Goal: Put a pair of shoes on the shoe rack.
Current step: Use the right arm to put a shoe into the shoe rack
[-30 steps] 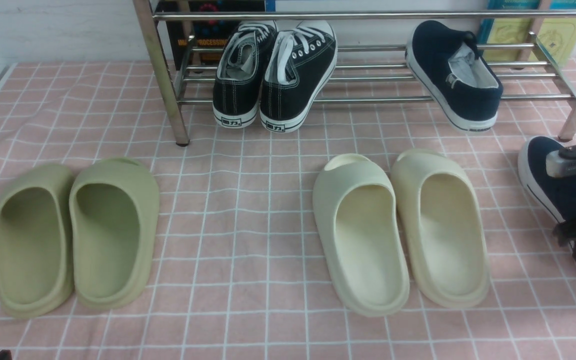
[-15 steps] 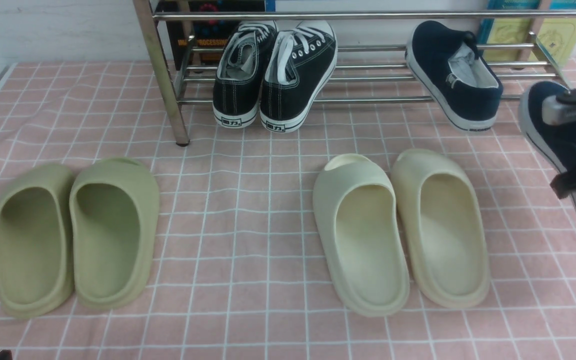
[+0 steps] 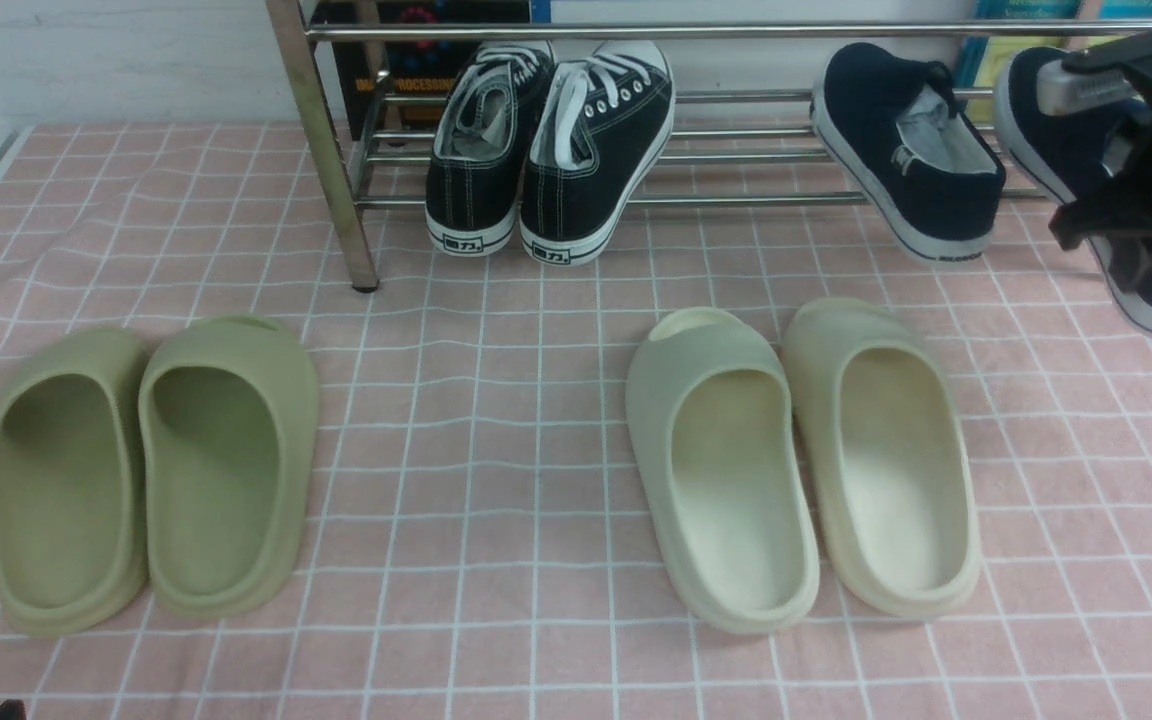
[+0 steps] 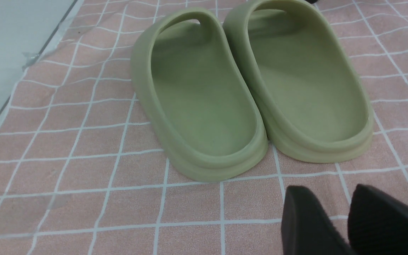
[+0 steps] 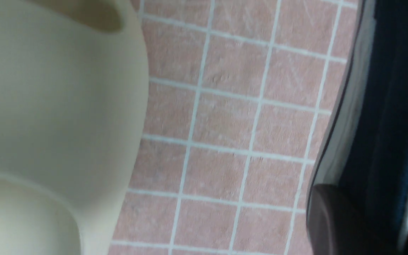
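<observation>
Rack [image 3: 736, 199] along far edge. Sneakers [image 3: 551, 140] on its left part, heels past front rod. Slip-on [image 3: 901, 150] on rack to their right, tilted, heel overhanging. Second slip-on [image 3: 1036, 115] right of it, toward far-right corner, clamped in right gripper [image 3: 1126, 160]. Left slides [image 3: 206, 470] by left edge. Right slides [image 3: 801, 460] right of centre, before slip-on.

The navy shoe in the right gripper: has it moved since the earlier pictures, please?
Yes: the navy shoe has gone forward, from beside the cream slides up to the shoe rack.
</observation>
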Controlling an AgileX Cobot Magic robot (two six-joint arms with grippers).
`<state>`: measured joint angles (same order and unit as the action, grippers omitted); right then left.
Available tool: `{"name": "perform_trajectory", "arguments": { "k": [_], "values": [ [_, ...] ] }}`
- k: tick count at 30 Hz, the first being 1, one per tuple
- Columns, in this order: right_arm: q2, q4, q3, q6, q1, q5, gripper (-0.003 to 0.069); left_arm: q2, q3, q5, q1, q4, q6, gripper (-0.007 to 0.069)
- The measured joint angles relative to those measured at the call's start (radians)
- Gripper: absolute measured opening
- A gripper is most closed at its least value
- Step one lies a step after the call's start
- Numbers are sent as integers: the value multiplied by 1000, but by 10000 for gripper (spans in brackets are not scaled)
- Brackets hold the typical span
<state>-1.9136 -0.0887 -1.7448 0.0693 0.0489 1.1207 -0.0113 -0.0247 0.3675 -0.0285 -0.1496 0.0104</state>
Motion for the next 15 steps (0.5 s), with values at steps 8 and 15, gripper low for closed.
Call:
{"name": "perform_trajectory", "arguments": {
  "k": [8, 15],
  "values": [
    [-221, -2, -288, 20, 0, 20, 16, 0, 0, 0, 0, 0, 0, 232],
    [-423, 0, -566, 27, 0, 37, 16, 0, 0, 0, 0, 0, 0, 233]
  ]
}}
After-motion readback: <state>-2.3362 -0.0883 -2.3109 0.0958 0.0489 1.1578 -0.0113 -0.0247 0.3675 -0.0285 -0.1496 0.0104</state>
